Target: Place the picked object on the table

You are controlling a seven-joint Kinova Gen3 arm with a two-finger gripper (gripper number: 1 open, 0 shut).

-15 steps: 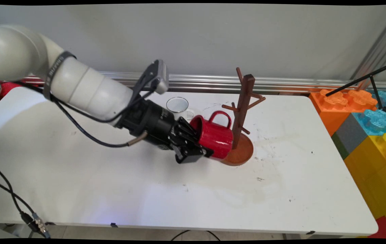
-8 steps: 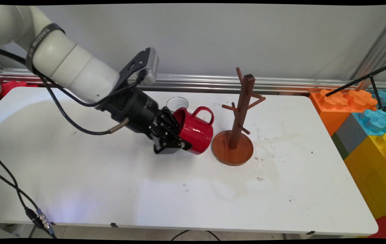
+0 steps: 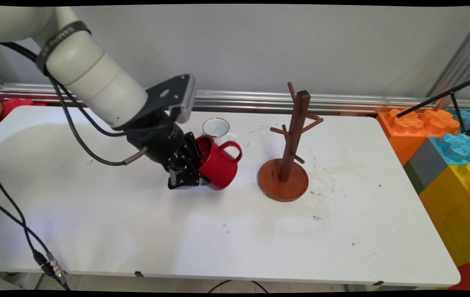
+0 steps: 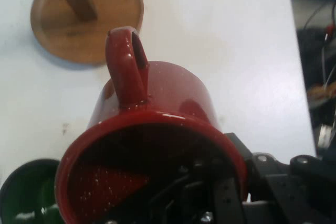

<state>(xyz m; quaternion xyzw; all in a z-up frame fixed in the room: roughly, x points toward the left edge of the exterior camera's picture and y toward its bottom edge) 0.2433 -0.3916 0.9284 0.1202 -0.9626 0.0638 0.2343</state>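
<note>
1. The white tabletop (image 3: 95, 214) stretches under me, with stacked toy building blocks (image 3: 449, 156) in orange, blue and yellow off its right end.

2. The wooden mug tree (image 3: 290, 144) stands upright on its round base, to the right of what I carry and clearly apart from it. Bare tabletop shows between its base and the mug's bottom. Its pegs branch off the post at several heights, and none has anything hanging on it.

3. The red enamel mug (image 3: 218, 167) is in my claw (image 3: 189, 169), tilted partway over. Its long axis runs from my claw down and a little toward the mug tree, with the open mouth facing back at me and the bottom pointing mostly down. In the hand view the handle (image 4: 126, 66) stands up on the mug's top side, and the tree's base (image 4: 86, 17) lies ahead and to the left beyond it. So the handle's loop is not lined up with the post.

4. My claw is clamped on the mug's rim: one finger reaches inside the mouth and the other presses the outer wall. The mug's lower edge hangs clear of the tabletop.

5. A small white enamel mug (image 3: 216, 128) stands upright just behind the red one, toward the wall.

6. A dark green cup (image 4: 23, 192) shows at the lower left of the hand view, just beside the red rim.
</note>
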